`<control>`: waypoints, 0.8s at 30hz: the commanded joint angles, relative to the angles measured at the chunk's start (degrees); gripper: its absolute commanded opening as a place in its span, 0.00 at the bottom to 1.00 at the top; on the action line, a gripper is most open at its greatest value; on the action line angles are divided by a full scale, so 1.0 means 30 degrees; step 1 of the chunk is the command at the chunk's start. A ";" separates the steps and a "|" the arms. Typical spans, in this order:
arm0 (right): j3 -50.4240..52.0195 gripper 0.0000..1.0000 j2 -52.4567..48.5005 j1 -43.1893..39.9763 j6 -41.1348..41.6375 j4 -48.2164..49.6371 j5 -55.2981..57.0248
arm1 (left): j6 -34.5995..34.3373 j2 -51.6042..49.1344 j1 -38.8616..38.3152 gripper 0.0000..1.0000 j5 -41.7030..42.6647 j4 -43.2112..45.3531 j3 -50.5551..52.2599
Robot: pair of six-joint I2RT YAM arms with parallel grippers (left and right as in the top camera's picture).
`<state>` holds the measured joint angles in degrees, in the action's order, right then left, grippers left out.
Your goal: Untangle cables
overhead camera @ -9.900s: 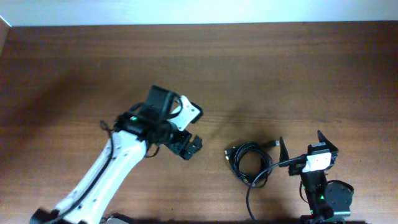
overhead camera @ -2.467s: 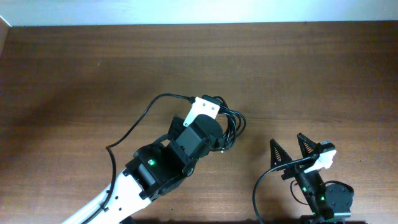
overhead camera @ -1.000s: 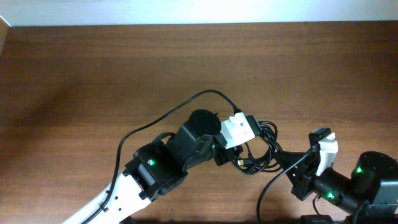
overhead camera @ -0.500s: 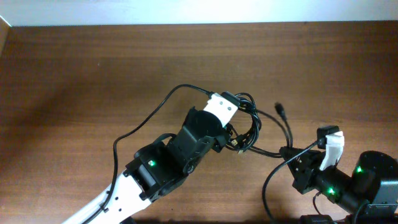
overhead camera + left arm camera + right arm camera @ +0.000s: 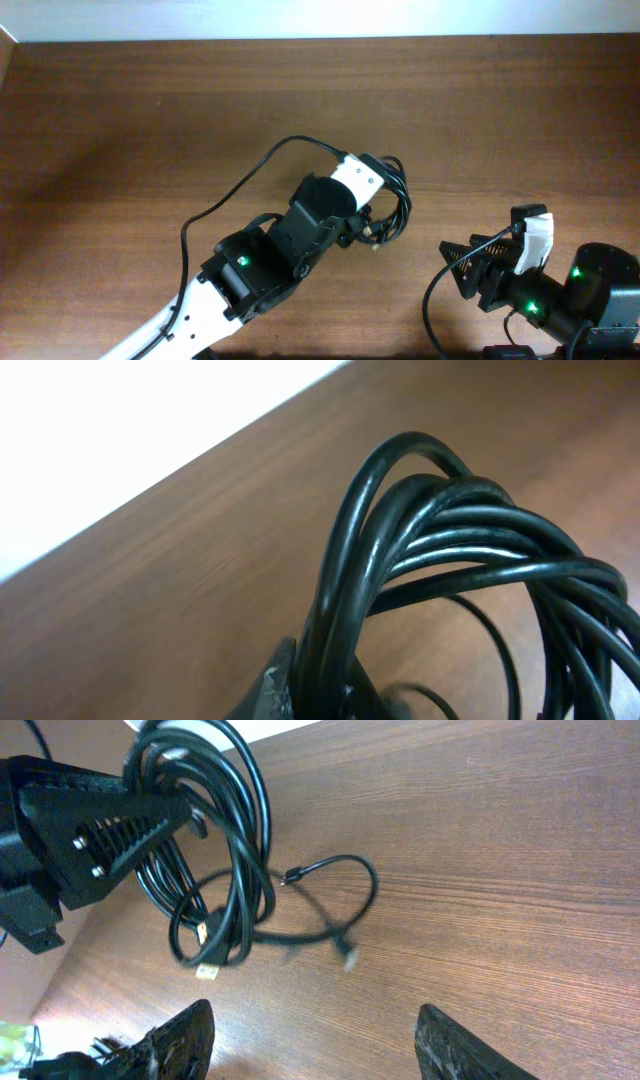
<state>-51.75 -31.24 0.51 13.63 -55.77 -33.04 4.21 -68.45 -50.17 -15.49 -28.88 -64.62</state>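
Observation:
A coil of black cables hangs lifted above the brown table, and my left gripper is shut on it. Up close in the left wrist view, the looped strands rise from between the fingers of the left gripper. In the right wrist view the same coil dangles from the left gripper's black finger, a gold plug at its bottom. A loose cable end hangs blurred. My right gripper stands open and empty, to the lower right of the coil.
One long black strand runs from the left gripper's wrist camera back along the left arm. A thin black lead curves by the right arm's base. The table's far edge meets a white wall.
My right gripper has opened and let go of the cable end it was pulling. That strand has sprung back toward the coil. The left gripper has moved up.

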 commanded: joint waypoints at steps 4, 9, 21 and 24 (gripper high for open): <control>-0.0182 0.58 -0.0015 -0.0051 -0.1348 0.0015 -0.1494 | 0.3723 0.0342 0.0022 0.00 0.5428 0.0415 -0.0124; -0.0182 0.39 -0.0015 -0.0051 -0.1931 0.0022 -0.2280 | 0.2871 0.0342 0.0022 0.00 0.5836 0.1093 -0.0124; -0.0182 0.28 -0.0015 -0.0051 -0.2120 0.0233 -0.2929 | 0.1457 0.0306 -0.0029 0.00 0.7453 0.1610 -0.0124; -0.0182 0.16 -0.0015 -0.0051 -0.2127 0.0233 -0.2929 | 0.1326 0.0299 -0.0029 0.00 0.7461 0.1632 -0.0124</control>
<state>-51.77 -31.24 0.51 7.53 -55.29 -41.25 10.20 -68.45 -50.19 5.37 -24.77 -64.62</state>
